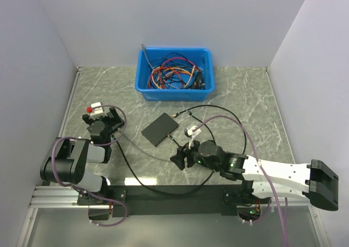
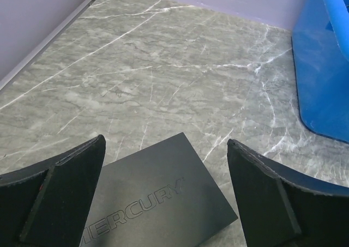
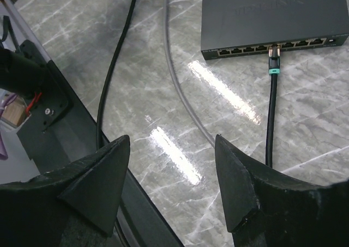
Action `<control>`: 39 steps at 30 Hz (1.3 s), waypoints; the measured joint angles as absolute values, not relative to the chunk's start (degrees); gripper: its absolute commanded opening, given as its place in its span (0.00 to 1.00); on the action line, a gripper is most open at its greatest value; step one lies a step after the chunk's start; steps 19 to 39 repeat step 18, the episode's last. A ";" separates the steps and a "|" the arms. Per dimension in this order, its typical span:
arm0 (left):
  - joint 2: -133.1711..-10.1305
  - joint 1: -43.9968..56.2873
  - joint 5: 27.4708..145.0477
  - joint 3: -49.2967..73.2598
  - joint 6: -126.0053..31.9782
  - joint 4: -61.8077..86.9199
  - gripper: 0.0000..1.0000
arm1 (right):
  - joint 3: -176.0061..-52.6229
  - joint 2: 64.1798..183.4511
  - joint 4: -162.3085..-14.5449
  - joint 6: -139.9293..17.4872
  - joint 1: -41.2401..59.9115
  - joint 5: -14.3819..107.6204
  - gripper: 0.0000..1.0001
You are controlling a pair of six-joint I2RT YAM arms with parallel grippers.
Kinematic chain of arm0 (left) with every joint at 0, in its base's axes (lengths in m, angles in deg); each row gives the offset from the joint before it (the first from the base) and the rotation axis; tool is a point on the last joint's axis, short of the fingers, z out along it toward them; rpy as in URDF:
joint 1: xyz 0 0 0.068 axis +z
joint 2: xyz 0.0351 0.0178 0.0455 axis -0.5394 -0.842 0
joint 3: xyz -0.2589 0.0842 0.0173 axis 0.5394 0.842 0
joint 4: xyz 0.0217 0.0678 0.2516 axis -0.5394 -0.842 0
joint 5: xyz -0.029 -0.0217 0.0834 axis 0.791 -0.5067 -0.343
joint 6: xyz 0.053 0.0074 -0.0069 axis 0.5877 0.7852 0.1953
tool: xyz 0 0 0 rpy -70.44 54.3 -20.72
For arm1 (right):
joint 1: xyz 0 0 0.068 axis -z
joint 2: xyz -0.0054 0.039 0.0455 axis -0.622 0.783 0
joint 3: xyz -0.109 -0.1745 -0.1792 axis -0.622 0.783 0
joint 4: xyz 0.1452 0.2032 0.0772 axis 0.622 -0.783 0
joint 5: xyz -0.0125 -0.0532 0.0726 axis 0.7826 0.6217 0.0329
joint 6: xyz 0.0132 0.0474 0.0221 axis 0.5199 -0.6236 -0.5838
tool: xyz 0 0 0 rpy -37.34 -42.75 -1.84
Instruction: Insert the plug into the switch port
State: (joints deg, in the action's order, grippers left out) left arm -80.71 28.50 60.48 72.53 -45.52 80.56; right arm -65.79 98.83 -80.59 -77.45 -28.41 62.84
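The black switch point(image 3: 272, 18) lies flat on the marble table, its row of ports facing my right gripper. A plug point(image 3: 274, 52) with a green boot sits in one of the middle ports, and its black cable point(image 3: 270, 121) trails toward me. My right gripper point(image 3: 172, 139) hangs open a little short of the switch, with only bare table between its fingers. The left gripper point(image 2: 166, 143) is wide open and holds nothing. The lid of a second black box, marked MERCURY, shows low between its fingers. From above, the switch point(image 1: 160, 129) lies between the left gripper point(image 1: 113, 120) and the right gripper point(image 1: 180, 155).
A blue bin point(image 1: 143, 83) full of coloured cables stands at the back. The black cable loops wide to the right point(image 1: 240, 130), and a grey cable point(image 3: 182, 94) crosses the table near the switch. The black base rail point(image 1: 174, 192) runs along the near edge. Walls close in the left, back and right sides.
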 measured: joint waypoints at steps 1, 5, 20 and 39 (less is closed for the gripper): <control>-80.73 28.48 60.39 72.53 -45.52 80.56 1.00 | -65.79 98.79 -80.56 -77.45 -28.43 62.84 0.71; -80.73 28.50 60.20 72.53 -45.52 80.56 1.00 | -65.82 100.21 -80.56 -77.52 -28.45 62.84 0.71; -80.71 28.50 60.15 72.53 -45.52 80.56 1.00 | -72.64 112.38 -79.25 -77.96 -29.57 62.58 0.69; -80.71 28.50 60.15 72.53 -45.52 80.56 1.00 | -72.64 112.38 -79.25 -77.96 -29.57 62.58 0.69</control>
